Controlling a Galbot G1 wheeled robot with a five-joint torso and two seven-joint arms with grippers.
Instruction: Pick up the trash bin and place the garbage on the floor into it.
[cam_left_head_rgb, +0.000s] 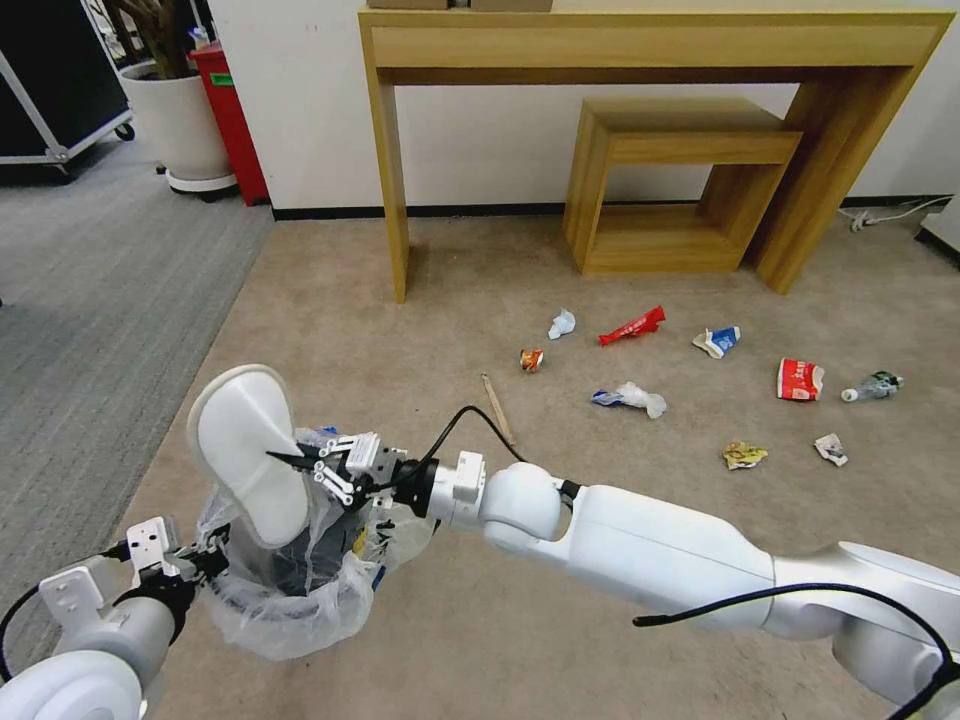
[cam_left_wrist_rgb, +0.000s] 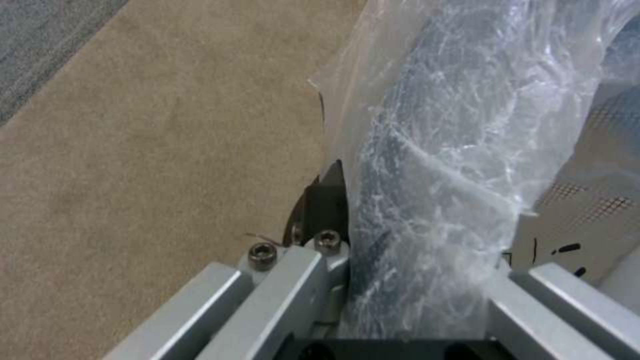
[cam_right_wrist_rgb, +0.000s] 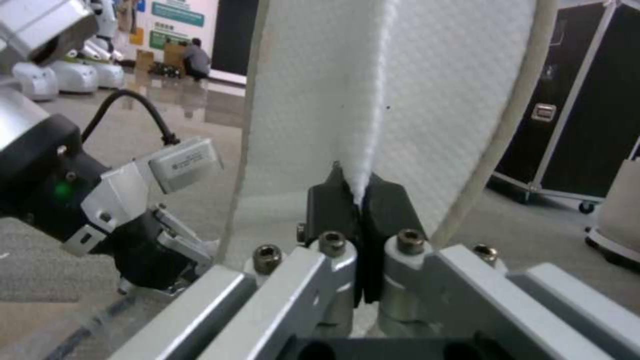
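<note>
Low at the left, my left gripper (cam_left_head_rgb: 203, 560) is shut on the rim of the blue trash bin (cam_left_head_rgb: 300, 575), pinching its clear bag liner (cam_left_wrist_rgb: 440, 165). My right gripper (cam_left_head_rgb: 292, 461) is shut on a white slipper (cam_left_head_rgb: 245, 450), which stands toe-up over the bin's mouth. Its black fingertips (cam_right_wrist_rgb: 347, 197) clamp the slipper's fabric edge (cam_right_wrist_rgb: 413, 90). More garbage lies on the beige floor (cam_left_head_rgb: 620, 620): a wooden stick (cam_left_head_rgb: 498, 408), a red wrapper (cam_left_head_rgb: 632, 326), a tissue (cam_left_head_rgb: 562, 323), a blue-white carton (cam_left_head_rgb: 717, 341), a red packet (cam_left_head_rgb: 799, 379), a bottle (cam_left_head_rgb: 872, 386) and a yellow wrapper (cam_left_head_rgb: 744, 455).
A tall wooden console table (cam_left_head_rgb: 650, 45) stands against the far wall with a low wooden stool (cam_left_head_rgb: 680, 190) under it. Grey carpet (cam_left_head_rgb: 90, 300) lies to the left, with a white planter (cam_left_head_rgb: 180, 120) and a red container (cam_left_head_rgb: 230, 110) behind it. A cable (cam_left_head_rgb: 890, 212) runs along the right wall.
</note>
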